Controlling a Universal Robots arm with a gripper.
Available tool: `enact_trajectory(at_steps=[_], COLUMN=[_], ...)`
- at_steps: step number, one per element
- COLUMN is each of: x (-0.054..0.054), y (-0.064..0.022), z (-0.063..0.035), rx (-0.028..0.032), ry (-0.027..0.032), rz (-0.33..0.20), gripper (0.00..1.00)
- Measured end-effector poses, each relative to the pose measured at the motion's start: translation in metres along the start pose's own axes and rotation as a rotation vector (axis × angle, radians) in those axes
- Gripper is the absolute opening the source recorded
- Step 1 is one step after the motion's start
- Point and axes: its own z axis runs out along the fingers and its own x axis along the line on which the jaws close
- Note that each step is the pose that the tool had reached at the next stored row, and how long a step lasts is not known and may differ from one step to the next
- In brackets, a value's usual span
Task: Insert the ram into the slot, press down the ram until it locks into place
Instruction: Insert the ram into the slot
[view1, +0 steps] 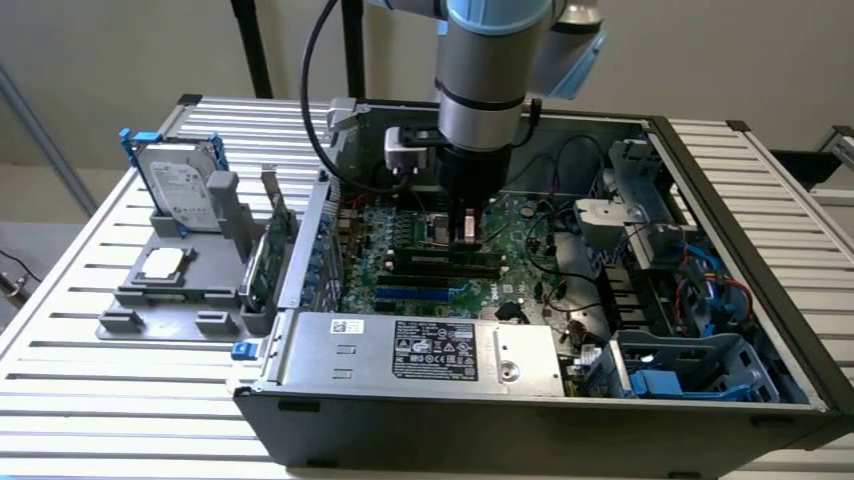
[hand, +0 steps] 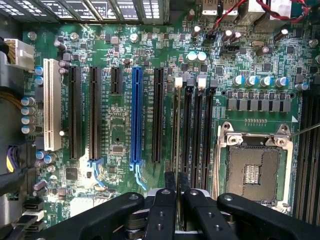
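1. Sitting close by: blue slot (hand: 136, 117) one side, spare memory slots (hand: 197, 131) and bare processor socket (hand: 252, 172) the other
2. Gripper (hand: 177, 191) nearly closed, pinching the ram (hand: 177, 135), edge-on along the outermost memory slot (hand: 178, 83)

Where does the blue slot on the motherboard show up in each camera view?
Exterior view: the blue slot lies flat on the board, just nearer the camera than the claw.
Wrist view: the blue slot runs between black slots, its latch end pointing toward the claw.
Shared landmark: the claw, closed on the ram.
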Motion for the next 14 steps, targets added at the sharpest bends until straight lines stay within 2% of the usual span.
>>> enact_trajectory(at_steps=[4, 7, 14], x=[0.0000, -0.0002, -0.0020], y=[0.0007, 0.0008, 0.0016], z=[0.0001, 0.0002, 0.0009], rx=[0.0090, 0.0097, 0.0103], ry=[0.0042, 0.0085, 0.0091], rz=[0.000, 0.000, 0.000], gripper=[0.13, 0.13, 0.13])
